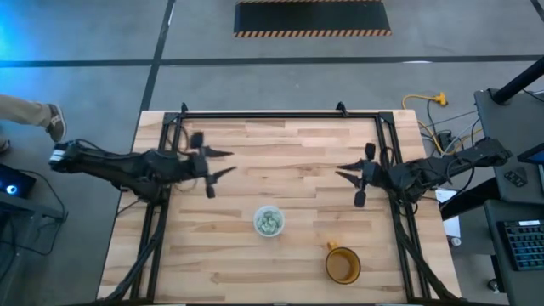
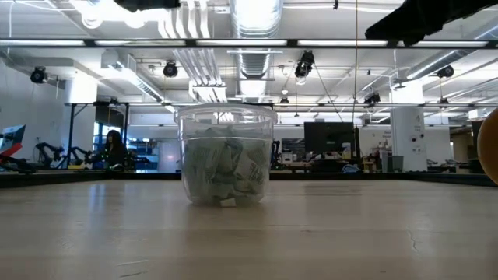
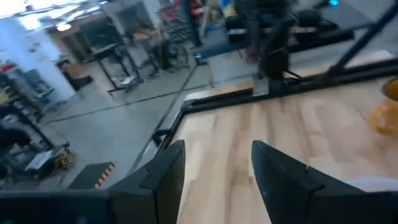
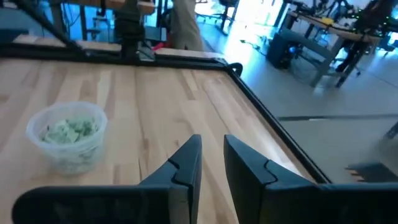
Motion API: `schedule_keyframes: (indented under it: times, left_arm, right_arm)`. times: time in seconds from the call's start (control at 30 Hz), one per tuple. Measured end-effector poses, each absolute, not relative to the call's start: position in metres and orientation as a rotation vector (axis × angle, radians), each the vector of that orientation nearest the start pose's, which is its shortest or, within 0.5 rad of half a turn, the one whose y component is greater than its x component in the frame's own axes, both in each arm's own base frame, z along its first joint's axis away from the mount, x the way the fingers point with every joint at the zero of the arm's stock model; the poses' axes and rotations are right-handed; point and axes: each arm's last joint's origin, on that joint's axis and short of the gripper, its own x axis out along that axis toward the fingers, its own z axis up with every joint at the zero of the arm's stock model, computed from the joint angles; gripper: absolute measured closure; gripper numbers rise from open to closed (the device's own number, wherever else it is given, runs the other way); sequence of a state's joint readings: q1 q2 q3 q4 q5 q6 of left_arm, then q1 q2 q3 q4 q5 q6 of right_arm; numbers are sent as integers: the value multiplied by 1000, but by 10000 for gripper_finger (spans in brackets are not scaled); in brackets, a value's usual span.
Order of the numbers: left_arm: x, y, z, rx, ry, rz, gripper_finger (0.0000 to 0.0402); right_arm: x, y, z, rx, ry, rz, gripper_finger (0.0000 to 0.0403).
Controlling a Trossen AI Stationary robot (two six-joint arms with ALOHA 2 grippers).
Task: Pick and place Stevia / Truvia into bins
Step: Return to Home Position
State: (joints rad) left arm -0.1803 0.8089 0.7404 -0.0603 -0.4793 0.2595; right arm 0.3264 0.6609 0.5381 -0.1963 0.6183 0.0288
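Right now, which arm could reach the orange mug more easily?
Probably the right: the right gripper hovers on the same side as the mug; the left gripper is beyond the cup, farther off.

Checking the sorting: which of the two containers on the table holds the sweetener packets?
The clear plastic cup, filled with pale green packets. The amber mug with a handle shows none inside.

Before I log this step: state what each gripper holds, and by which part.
Nothing is held. The left gripper and right gripper are both open and empty; the sachets lie in the cup.
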Motion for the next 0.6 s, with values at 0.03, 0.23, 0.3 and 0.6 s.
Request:
schedule_keyframes:
  times: [0.03,0.23,0.3,0.6]
  left_arm:
    - [170,-16,316,283,140,292,233]
    - [135,-10,271,229,-7,239,233]
    - [127,-9,259,226,-28,215,233]
    - [108,-8,228,245,-75,149,233]
  right_arm:
    - [146,32,266,-119,282,-295,344]
    - [148,37,265,-158,292,-105,344]
    - [149,38,265,-175,274,-47,344]
    - [150,39,254,-230,245,38,344]
